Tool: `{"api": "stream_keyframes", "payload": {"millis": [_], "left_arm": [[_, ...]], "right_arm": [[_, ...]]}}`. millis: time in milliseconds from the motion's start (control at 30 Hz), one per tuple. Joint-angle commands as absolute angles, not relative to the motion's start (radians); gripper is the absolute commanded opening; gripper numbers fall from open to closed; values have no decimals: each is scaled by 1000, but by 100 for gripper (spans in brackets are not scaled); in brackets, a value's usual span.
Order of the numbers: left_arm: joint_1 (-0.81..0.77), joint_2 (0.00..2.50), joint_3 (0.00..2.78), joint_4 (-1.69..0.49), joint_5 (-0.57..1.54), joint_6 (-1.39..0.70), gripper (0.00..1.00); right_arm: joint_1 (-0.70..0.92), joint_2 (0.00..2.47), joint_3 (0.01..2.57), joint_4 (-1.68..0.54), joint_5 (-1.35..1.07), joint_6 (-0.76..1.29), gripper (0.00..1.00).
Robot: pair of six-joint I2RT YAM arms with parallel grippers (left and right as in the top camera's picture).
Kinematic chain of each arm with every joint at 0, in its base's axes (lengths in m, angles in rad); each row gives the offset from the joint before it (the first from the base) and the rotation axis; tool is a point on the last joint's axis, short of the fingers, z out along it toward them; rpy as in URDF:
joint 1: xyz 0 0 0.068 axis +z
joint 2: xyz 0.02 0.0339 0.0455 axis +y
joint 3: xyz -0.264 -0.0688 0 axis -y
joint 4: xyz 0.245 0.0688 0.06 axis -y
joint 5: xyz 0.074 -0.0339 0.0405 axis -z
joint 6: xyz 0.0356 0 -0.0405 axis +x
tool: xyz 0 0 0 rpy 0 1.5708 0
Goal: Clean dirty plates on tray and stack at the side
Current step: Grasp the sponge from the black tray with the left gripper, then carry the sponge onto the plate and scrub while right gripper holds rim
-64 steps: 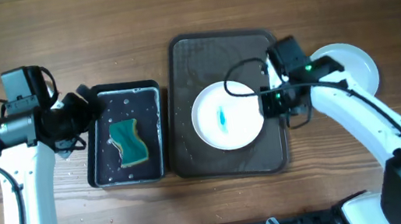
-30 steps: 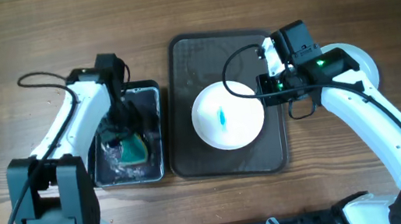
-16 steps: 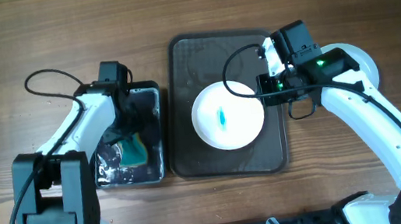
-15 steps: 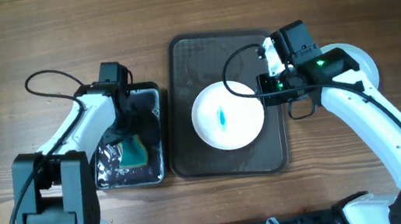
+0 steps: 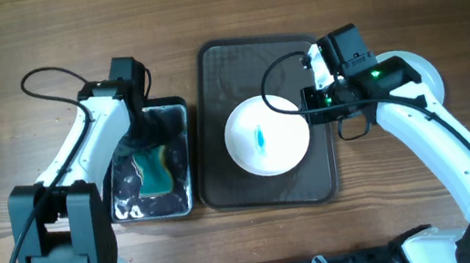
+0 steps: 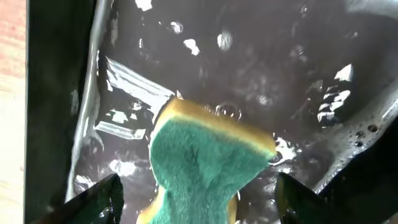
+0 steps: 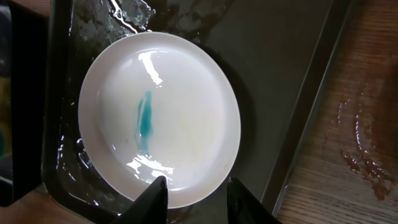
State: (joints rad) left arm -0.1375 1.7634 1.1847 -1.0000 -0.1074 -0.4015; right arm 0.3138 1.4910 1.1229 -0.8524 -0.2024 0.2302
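Left hand [image 6: 196, 196]: fingers spread wide, 1 on each side of the sponge [image 6: 205, 168], not clamped on it. The sponge is a soft block with a curved outline, green fuzzy scrub face and yellow foam layer. It lies in the small black tray [image 5: 174, 122]. That tray is rectangular with rounded corners and a raised rim. Its floor is glossy and wet, with droplets and bright glare patches.

Right hand [image 7: 198, 196]: fingers part-way apart well above the near rim of the plate [image 7: 186, 124], with a short stretch of rim showing between them. They don't grip or press it.

That plate is round, white and glossy, with a shallow rim. It has 1 narrow blue-teal smear [image 7: 145, 121] at centre and lies flat in the large tray [image 5: 226, 68], near the middle of the tray's width. The large tray is dark brown-grey and rectangular, with rounded corners and a raised lip. Its floor is matte, with water film and bubbles near the far left corner. It holds only this 1 plate.

Off the tray to the right, a 2nd white plate [image 5: 433, 76] sits on the bench [image 5: 20, 42], mostly hidden under the right arm. The bench is brown wood with visible grain, with a wet streak [image 7: 360, 146] just beside the large tray's right edge. The small black tray sits just left of the large one, with a narrow gap between them.
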Motion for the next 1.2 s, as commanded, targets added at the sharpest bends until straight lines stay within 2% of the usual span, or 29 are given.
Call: {"api": "stream_keyframes", "payload": {"millis": [0, 100, 167, 233, 300, 367, 400, 500, 533, 633, 733, 900, 1167], "left_arm": [[-134, 1755, 1142, -994, -86, -397, 69], [-134, 1755, 1074, -934, -82, -400, 65], [-134, 1755, 1017, -870, -70, -401, 57], [-134, 1755, 970, -810, -68, -423, 45], [-134, 1754, 959, -784, -69, -426, 20], [-134, 1754, 965, -773, -68, -426, 9], [-134, 1754, 973, -777, -68, -426, 7], [-133, 1752, 1029, -836, -69, -425, 11], [-133, 1752, 1056, -867, -69, -425, 12], [-133, 1752, 1133, -941, -69, -422, 4], [-133, 1752, 1192, -1001, -69, -421, 4], [-141, 1752, 1322, -1129, -68, -381, 4], [-195, 1752, 1502, -1170, -42, -350, 4]], "right_arm": [[315, 1476, 1142, -853, -218, 239, 32], [315, 1476, 1142, -850, -218, 239, 32], [315, 1476, 1142, -849, -218, 239, 32], [315, 1476, 1142, -850, -218, 240, 32], [315, 1476, 1142, -849, -218, 239, 32], [315, 1476, 1142, -849, -218, 239, 33], [315, 1476, 1142, -850, -218, 239, 33], [315, 1477, 1141, -850, -197, 336, 33], [312, 1477, 1141, -845, -170, 392, 36], [273, 1482, 1137, -809, -159, 451, 39], [203, 1493, 1137, -804, -232, 406, 39], [127, 1581, 1137, -817, -516, 104, 39], [183, 1784, 1068, -740, -375, 199, 41]]}}
